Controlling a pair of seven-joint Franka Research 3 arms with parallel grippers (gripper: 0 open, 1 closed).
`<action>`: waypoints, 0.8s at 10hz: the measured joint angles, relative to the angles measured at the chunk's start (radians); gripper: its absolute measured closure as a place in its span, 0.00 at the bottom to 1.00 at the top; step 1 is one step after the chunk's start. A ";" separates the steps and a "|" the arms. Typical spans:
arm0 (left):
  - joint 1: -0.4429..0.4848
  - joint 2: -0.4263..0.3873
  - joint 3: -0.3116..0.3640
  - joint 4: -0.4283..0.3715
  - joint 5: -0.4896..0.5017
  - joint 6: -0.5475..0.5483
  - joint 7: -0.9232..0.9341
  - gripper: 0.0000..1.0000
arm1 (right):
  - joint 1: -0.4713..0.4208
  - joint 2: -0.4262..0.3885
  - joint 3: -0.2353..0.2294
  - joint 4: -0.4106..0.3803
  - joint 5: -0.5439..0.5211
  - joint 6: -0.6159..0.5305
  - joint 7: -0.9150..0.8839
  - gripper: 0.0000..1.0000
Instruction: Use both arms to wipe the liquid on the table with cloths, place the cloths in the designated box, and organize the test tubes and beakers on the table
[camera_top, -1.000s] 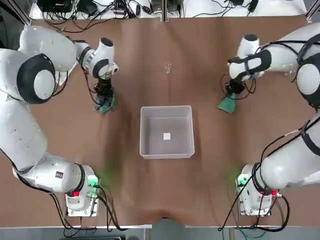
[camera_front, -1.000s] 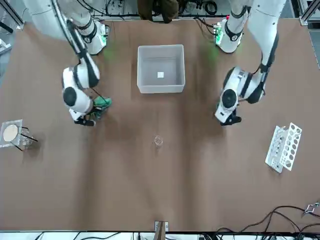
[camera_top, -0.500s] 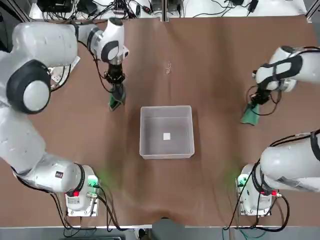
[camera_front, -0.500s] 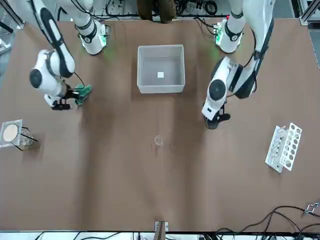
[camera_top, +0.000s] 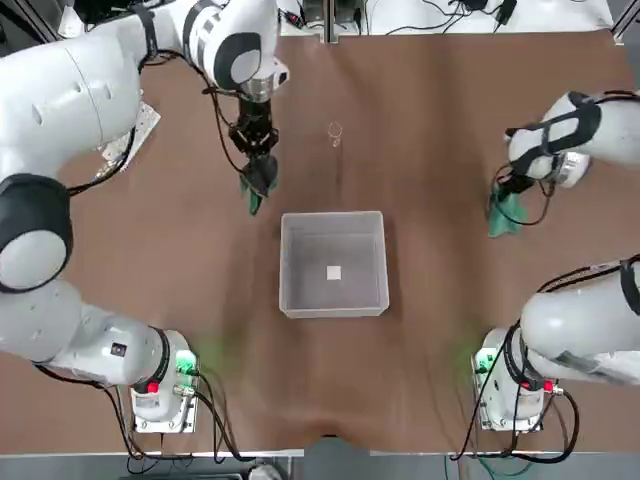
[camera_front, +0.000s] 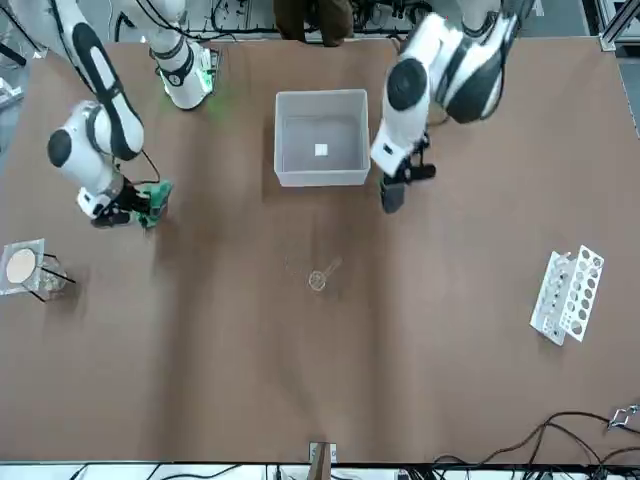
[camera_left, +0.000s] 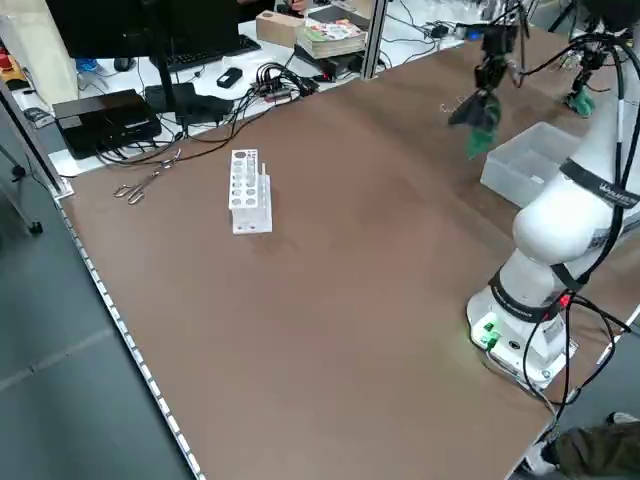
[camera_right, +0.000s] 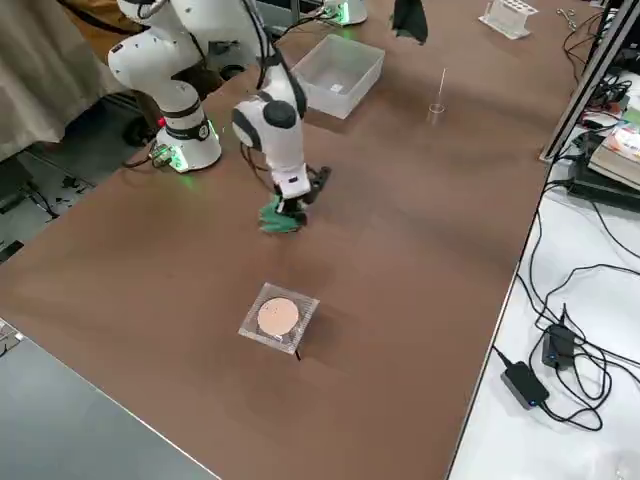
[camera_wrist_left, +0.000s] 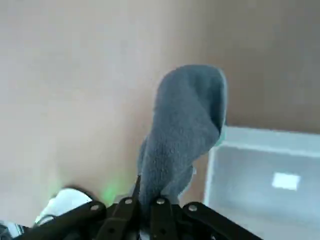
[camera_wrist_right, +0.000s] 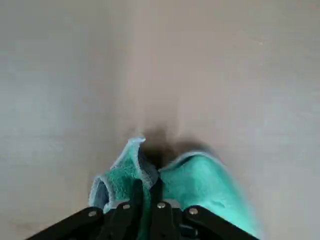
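Observation:
My left gripper (camera_top: 259, 172) is shut on the dark grey cloth (camera_top: 255, 190). The cloth hangs off the table (camera_top: 420, 120), just beyond the far left corner of the box (camera_top: 283, 262). In the left wrist view the grey cloth (camera_wrist_left: 185, 125) droops from the fingers with the box (camera_wrist_left: 260, 165) beside it. My right gripper (camera_top: 507, 197) is shut on the bright green cloth (camera_top: 503, 215), pressed to the table at the right, well away from the box. The green cloth (camera_wrist_right: 205, 182) is bunched at the fingertips. A small glass beaker (camera_top: 335, 133) stands beyond the box.
A white perforated rack (camera_front: 565, 293) lies toward the table's far left, partly under my left arm in the top view. A wire-mesh square with a round pad (camera_front: 25, 268) sits at the far right. Cables and gear line the table's far edge.
My left gripper has carried the grey cloth right, up off the table, to the box's far left corner. My right gripper has dragged the green cloth outward to the right.

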 joint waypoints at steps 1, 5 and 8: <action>0.000 0.003 -0.057 0.004 -0.020 -0.002 -0.032 0.94 | 0.115 0.001 0.003 0.001 0.137 0.001 0.011 0.93; -0.021 0.097 -0.267 -0.003 -0.047 0.036 -0.185 0.94 | 0.326 0.003 0.000 -0.008 0.284 0.001 0.162 0.93; -0.030 0.204 -0.279 -0.005 -0.047 0.103 -0.217 0.82 | 0.083 0.003 -0.024 -0.028 0.284 -0.004 -0.117 0.93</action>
